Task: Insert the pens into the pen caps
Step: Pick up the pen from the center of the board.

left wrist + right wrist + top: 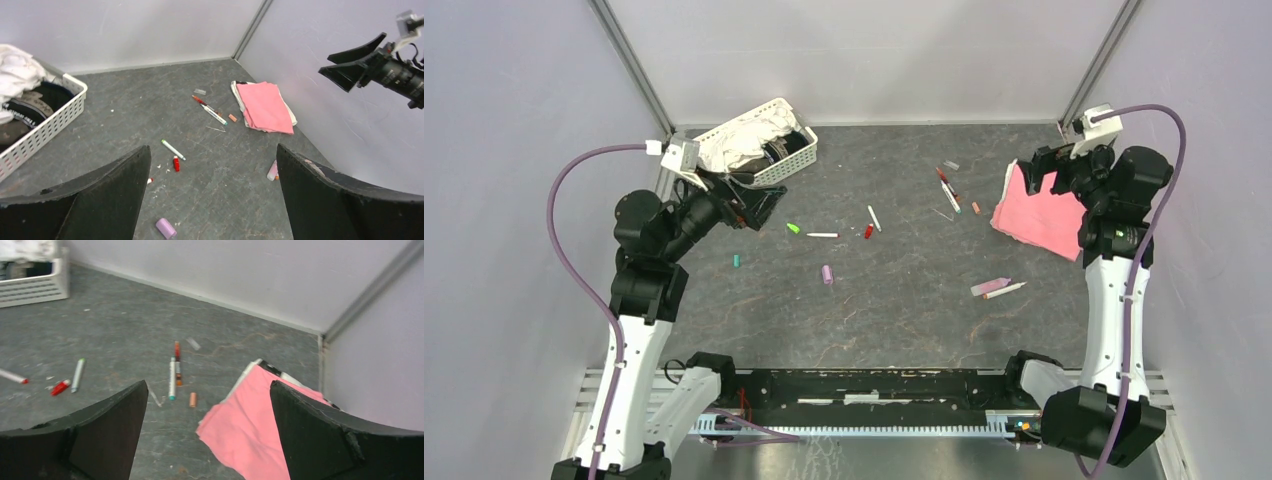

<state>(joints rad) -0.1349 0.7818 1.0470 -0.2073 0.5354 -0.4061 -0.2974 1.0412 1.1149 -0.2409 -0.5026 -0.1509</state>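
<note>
**Left gripper** [210, 150]: jaws spread wide, holding nothing. It is raised over the table [904, 330], just beside the basket [796, 165].

**Right gripper** [208, 383]: jaws equally wide and empty. It is raised above the far edge of the cloth [1039, 215] at the far right.

**Pens**, all lying flat on the table:
- The red-tipped pen [822, 235] and the green-tipped pen [874, 218] lie near the centre.
- The far pair [947, 187], one red-ended and one teal-ended, lies side by side left of the cloth.
- The near pair [999, 289] lies side by side, closer to the arms than the cloth.

**Caps**, loose on the table:
- The green cap [793, 228] is just left of the red-tipped pen.
- The red cap [868, 231] is between the two central pens.
- The teal cap [737, 260] is near the left arm.
- The purple cap [827, 274] is near the centre, closer to the arms than the red-tipped pen.
- The orange cap [975, 208] is between the far pair and the cloth.
</note>
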